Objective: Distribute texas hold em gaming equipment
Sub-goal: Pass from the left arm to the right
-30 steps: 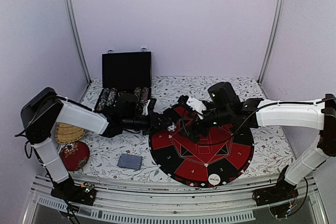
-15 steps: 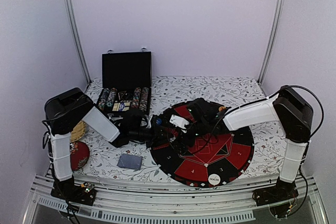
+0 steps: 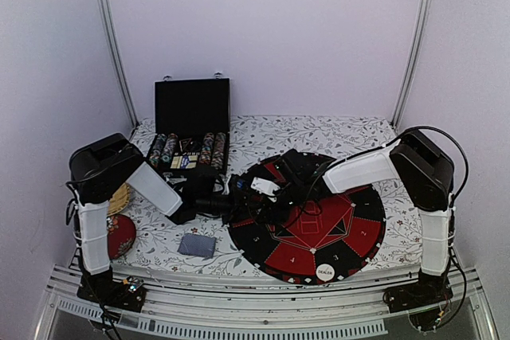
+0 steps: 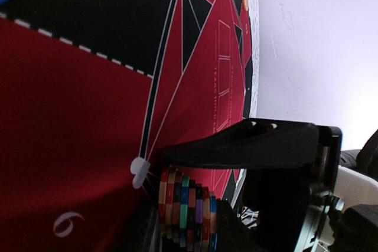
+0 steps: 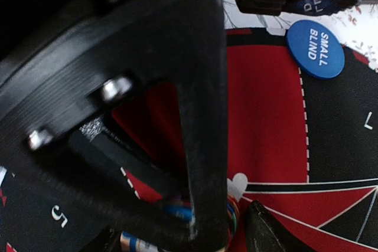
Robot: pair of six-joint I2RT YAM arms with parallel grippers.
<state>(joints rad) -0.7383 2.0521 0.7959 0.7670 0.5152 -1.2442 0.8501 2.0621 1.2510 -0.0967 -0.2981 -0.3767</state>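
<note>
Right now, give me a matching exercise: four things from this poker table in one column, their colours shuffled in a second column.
Things:
1. DEALER button
2. SMALL BLIND button
3. folded cloth
4. chip case

Colours:
A. black
B. blue
C. white
D. grey

Pairs: 1-C, 2-B, 3-D, 4-A

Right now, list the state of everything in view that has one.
chip case, open, lid upright
chip stack, upright on the mat
right hand, straddling chip stack, grip unclear
left hand, open or shut unclear
DEALER button, flat, label up
SMALL BLIND button, flat, label up
cloth, folded, lying flat
</note>
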